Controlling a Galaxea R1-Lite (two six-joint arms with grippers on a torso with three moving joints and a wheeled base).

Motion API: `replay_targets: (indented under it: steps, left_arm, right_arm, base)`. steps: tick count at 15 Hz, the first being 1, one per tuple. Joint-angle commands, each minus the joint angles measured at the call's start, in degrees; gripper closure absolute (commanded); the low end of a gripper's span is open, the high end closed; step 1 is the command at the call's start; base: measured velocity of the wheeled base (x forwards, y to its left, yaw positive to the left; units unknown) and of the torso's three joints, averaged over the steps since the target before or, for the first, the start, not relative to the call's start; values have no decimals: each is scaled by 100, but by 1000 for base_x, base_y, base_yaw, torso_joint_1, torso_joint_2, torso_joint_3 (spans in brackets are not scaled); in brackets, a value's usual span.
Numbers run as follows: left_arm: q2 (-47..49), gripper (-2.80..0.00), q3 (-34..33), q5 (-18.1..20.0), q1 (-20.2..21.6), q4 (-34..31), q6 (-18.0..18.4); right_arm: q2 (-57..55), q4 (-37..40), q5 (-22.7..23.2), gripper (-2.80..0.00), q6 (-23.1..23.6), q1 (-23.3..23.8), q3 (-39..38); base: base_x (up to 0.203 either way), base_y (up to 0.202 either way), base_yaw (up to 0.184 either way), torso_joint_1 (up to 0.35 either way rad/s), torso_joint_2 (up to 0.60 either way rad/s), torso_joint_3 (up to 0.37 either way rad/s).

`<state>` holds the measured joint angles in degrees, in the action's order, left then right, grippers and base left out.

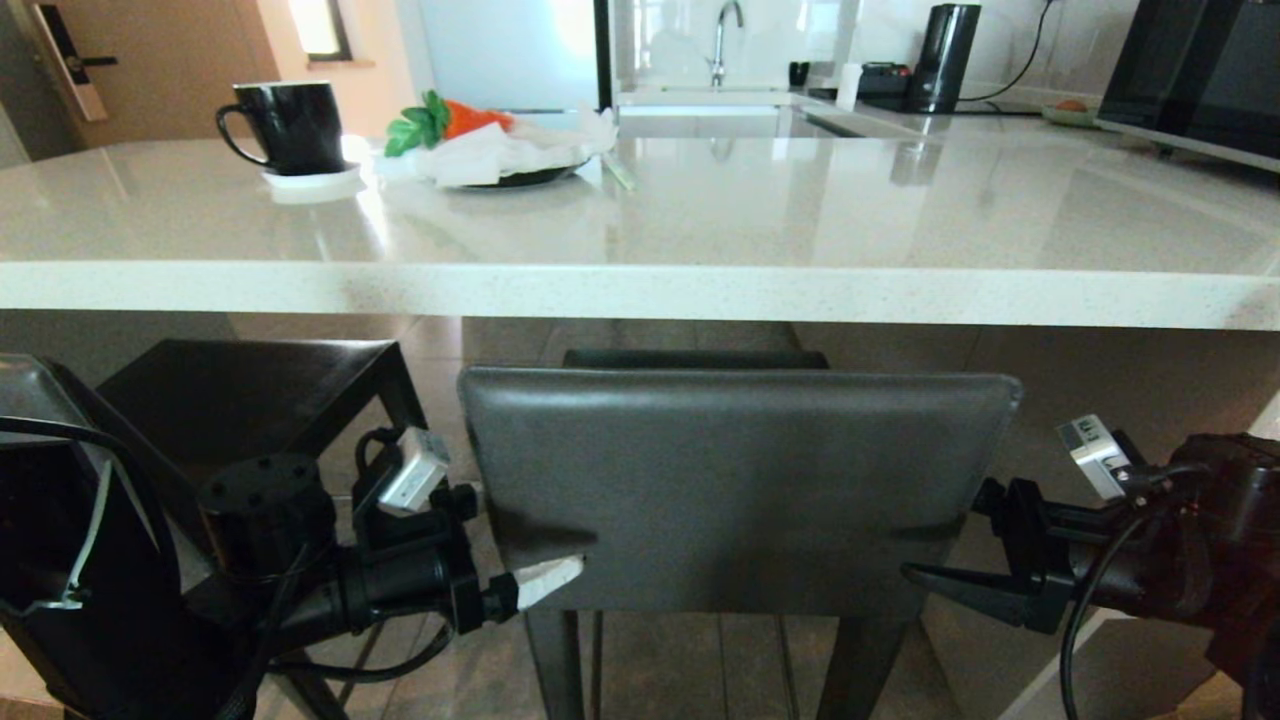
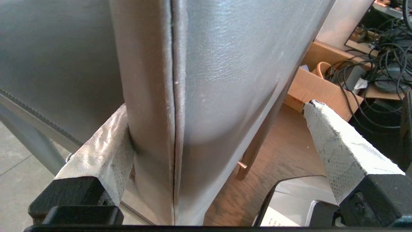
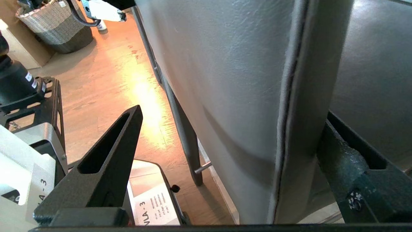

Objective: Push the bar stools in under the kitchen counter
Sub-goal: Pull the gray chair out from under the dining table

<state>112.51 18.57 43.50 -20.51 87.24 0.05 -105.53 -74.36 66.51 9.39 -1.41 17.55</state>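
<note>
A bar stool stands right in front of me, its grey leather backrest [image 1: 735, 480] just below the kitchen counter's thick white edge [image 1: 640, 295]. Its seat [image 1: 695, 358] reaches under the slab. My left gripper [image 1: 530, 565] is open and straddles the backrest's left edge [image 2: 173, 96]: one taped finger [image 2: 106, 151] lies against the far face, the other [image 2: 338, 145] stands clear in front. On the right edge [image 3: 289, 96], my right gripper [image 1: 960, 565] is open too, with its black finger [image 3: 106, 154] apart from the leather. A second dark stool seat [image 1: 240, 390] sits under the counter at the left.
On the counter stand a black mug [image 1: 285, 125] on a white coaster and a plate with a white cloth and toy carrot [image 1: 490, 145]. A black appliance [image 1: 1200, 70] sits at the far right. Cardboard boxes and cables [image 2: 370, 74] and a wicker basket [image 3: 54, 25] lie behind me.
</note>
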Motion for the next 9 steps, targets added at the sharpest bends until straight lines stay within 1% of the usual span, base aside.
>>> replay_targets:
  steps: [1, 3, 9]
  left_arm:
    - [12, -280, -38, 39, -52, 43, 3]
    - [-3, -280, 148, 45, -25, 43, 4]
    - [17, -280, 224, 45, -40, 43, 30]
  right_arm:
    - [-10, -44, 46, -280, -7, -105, 2]
    - [5, -41, 25, -280, -47, -145, 165]
    - [-2, -44, -31, -280, -86, -237, 188]
  base:
    - [0, 0, 0, 0, 0, 0]
    - [0, 0, 0, 0, 0, 0]
    - [0, 0, 0, 0, 0, 0]
